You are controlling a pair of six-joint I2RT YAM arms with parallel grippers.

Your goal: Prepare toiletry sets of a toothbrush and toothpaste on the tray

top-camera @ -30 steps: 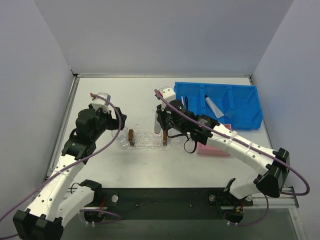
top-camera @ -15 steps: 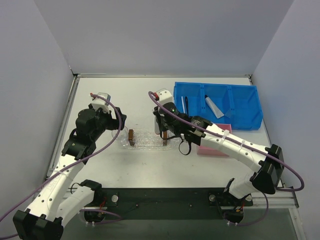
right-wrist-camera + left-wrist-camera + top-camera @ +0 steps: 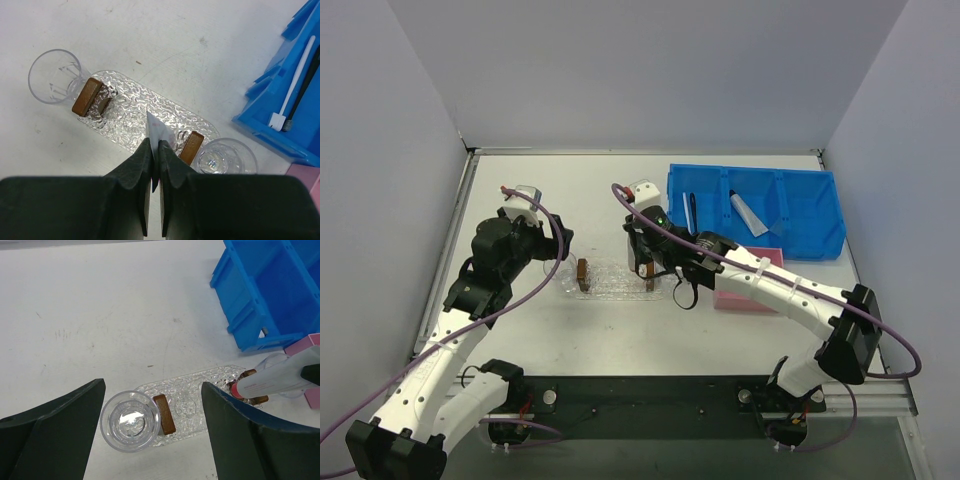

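Note:
The clear oval tray (image 3: 615, 279) lies mid-table, a small brown block at each end. My right gripper (image 3: 642, 258) is shut on a silvery-white toothpaste tube (image 3: 159, 131) and holds it nose-down over the tray's right part (image 3: 130, 112), next to the right brown block (image 3: 191, 146). The tube also shows in the left wrist view (image 3: 280, 380). My left gripper (image 3: 152, 386) is open and empty above the tray's left end (image 3: 195, 400). A second toothpaste tube (image 3: 745, 213) and the black toothbrush (image 3: 690, 210) and white toothbrush (image 3: 295, 80) lie in the blue bin.
The blue compartmented bin (image 3: 800, 235) stands at the back right, with a pink box (image 3: 750, 292) in front of it. A clear cup (image 3: 131, 421) stands at the tray's left end by a brown block (image 3: 164, 414). Another cup (image 3: 222, 160) stands at the right end.
My right gripper has moved a little left and down over the tray's right end with the toothpaste tube. The left arm has not moved.

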